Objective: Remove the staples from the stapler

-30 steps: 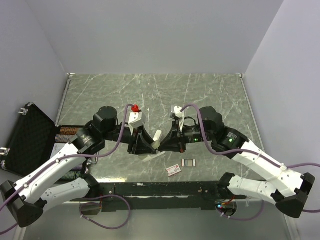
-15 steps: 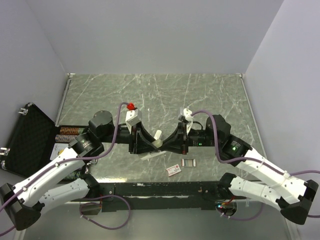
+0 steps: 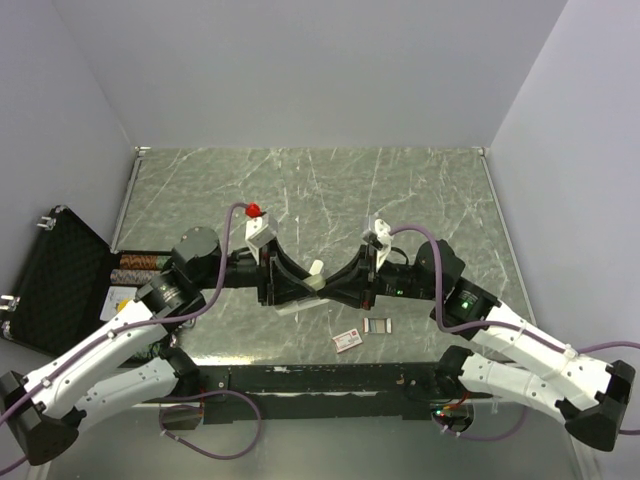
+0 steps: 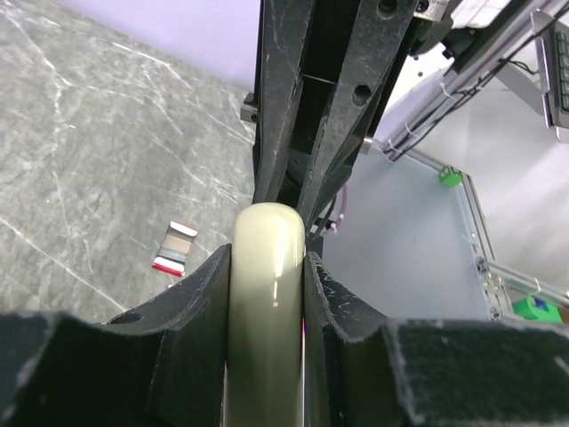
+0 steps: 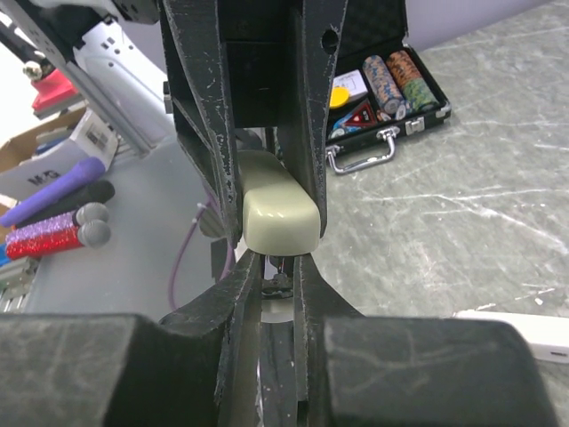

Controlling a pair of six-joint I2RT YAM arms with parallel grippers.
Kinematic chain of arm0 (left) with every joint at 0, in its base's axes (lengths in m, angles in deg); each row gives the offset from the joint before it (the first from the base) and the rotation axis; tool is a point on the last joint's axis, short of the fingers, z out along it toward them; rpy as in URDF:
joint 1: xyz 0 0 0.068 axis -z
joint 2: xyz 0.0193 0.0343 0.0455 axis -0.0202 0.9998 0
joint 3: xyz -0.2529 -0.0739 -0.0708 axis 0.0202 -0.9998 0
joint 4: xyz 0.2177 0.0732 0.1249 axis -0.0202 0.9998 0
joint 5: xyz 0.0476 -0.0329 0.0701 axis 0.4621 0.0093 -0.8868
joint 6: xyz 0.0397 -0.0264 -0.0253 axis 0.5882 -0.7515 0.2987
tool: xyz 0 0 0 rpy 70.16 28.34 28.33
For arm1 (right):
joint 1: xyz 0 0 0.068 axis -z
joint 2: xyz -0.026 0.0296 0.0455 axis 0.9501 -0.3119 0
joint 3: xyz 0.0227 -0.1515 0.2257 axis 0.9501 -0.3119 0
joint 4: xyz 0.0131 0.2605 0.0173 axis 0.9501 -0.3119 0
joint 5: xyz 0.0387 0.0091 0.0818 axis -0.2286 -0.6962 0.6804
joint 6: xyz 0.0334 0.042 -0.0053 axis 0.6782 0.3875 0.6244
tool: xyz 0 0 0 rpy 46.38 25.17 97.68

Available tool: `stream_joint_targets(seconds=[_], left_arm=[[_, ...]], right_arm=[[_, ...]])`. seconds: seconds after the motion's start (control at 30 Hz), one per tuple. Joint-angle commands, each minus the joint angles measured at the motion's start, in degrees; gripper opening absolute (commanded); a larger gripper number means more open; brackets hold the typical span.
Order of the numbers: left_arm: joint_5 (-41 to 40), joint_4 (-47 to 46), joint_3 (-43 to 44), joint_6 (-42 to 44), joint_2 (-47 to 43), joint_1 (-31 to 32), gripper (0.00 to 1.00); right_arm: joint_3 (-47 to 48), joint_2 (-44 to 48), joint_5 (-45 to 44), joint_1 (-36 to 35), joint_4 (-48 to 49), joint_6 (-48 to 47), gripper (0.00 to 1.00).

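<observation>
Both wrists are sitting differently than a second ago; the staples (image 3: 378,325) are lying where they were — a flat silvery-grey strip with darker bands, long axis running left-right, on the table (image 3: 200,190) just beside the red-and-white box (image 3: 348,340). They are lying apart from both grippers. We are seeing the left gripper (image 4: 267,262) clamping the cream stapler (image 5: 276,213) — the right gripper's (image 5: 277,276) grip we cannot tell.

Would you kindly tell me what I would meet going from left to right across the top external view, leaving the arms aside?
Open black case → cream stapler → small red-and-white box → strip of staples.
</observation>
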Motion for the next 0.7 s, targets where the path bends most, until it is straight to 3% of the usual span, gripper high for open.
stream_joint_targets(seconds=[0.0, 0.67], left_arm=[[-19.24, -18.56, 1.73, -1.33, -0.69, -1.25, 0.01], [-30.66, -22.25, 1.03, -1.42, -2.28, -3.71, 0.01]], right_arm=[[-3.6, -1.45, 11.41, -5.42, -2.77, 2.57, 0.0], [-11.25, -1.71, 10.71, -11.4, 5.75, 7.67, 0.0]])
